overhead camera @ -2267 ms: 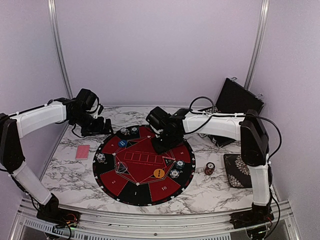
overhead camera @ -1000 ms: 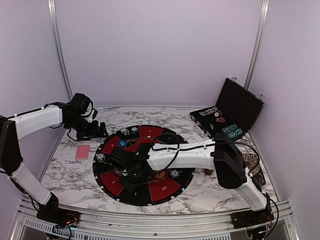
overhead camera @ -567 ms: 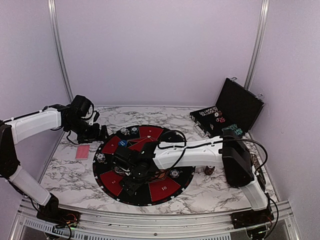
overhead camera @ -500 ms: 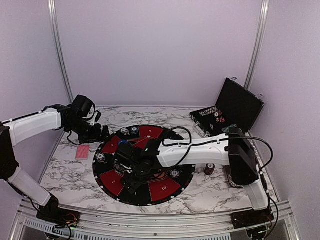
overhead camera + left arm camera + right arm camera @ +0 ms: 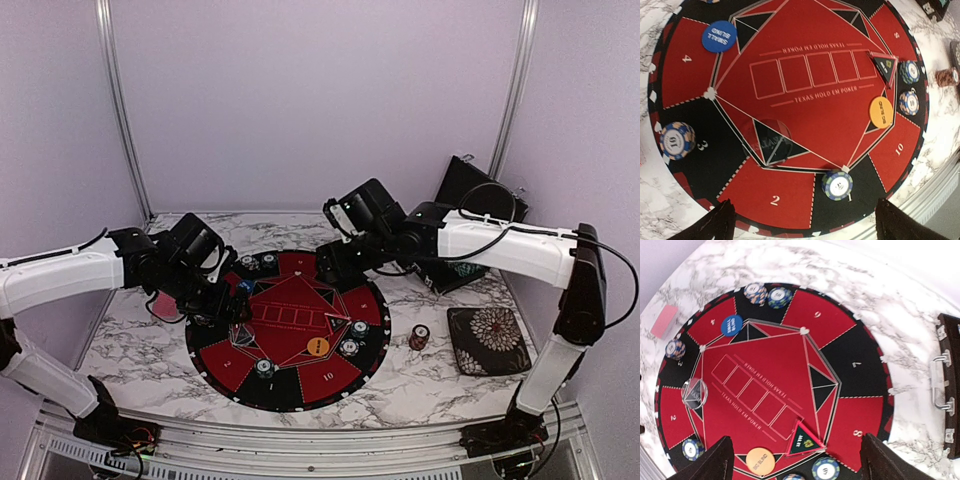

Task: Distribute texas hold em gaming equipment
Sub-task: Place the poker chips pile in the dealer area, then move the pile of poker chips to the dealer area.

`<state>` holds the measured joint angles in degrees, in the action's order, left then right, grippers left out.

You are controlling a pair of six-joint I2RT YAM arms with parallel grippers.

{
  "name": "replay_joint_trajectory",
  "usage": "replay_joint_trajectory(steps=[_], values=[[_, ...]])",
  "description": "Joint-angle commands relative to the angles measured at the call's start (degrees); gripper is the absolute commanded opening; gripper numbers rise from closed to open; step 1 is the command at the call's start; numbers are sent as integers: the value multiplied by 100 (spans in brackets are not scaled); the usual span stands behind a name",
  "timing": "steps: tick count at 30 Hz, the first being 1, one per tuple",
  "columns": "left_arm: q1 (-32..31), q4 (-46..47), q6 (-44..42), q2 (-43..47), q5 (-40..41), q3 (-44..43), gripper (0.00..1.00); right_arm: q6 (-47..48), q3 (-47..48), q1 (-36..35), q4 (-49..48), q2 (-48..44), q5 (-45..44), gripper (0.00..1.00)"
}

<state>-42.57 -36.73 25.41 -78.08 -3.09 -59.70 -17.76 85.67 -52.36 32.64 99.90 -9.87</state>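
On the round red-and-black mat [image 5: 300,385] stand striped chip stacks: one at the near edge [image 5: 263,369], two at the right [image 5: 352,338] and two at the back [image 5: 258,262]. An orange disc [image 5: 318,347] and a blue disc [image 5: 245,287] lie on it too. My left gripper [image 5: 226,306] hovers open over the mat's left side; in its wrist view nothing lies between the fingers [image 5: 802,227], with a chip stack [image 5: 837,184] just ahead. My right gripper [image 5: 335,262] hangs open above the mat's back right, also holding nothing [image 5: 797,462]. Pink cards [image 5: 664,321] lie left of the mat.
A brown chip stack [image 5: 419,336] stands on the marble right of the mat, beside the dark flower-patterned tray [image 5: 487,340]. The black case [image 5: 470,195] is open at the back right. A clear disc [image 5: 766,141] and a green triangle marker [image 5: 804,440] lie on the mat.
The right arm pulled back from the mat's near left to the back right, opening and leaving a chip stack at the near edge. The left arm swung in over the mat's left side.
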Motion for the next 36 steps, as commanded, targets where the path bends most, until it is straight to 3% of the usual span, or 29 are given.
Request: replay_joint_trajectory(steps=[1, 9, 19, 36], values=[[-629, -263, 583, -151, 277, 137, 99, 183, -290, 498, -803, -468, 47, 84], [-1570, -266, 710, -1178, 391, -123, 96, 178, -592, 762, -1082, -670, 161, 84], [-1720, -273, 404, -2029, 155, -586, 90, 81, -873, 779, -1146, -834, 112, 84], [-1720, -229, 209, -2617, 229, -761, 74, 54, -1046, 811, -1137, -946, 64, 83]])
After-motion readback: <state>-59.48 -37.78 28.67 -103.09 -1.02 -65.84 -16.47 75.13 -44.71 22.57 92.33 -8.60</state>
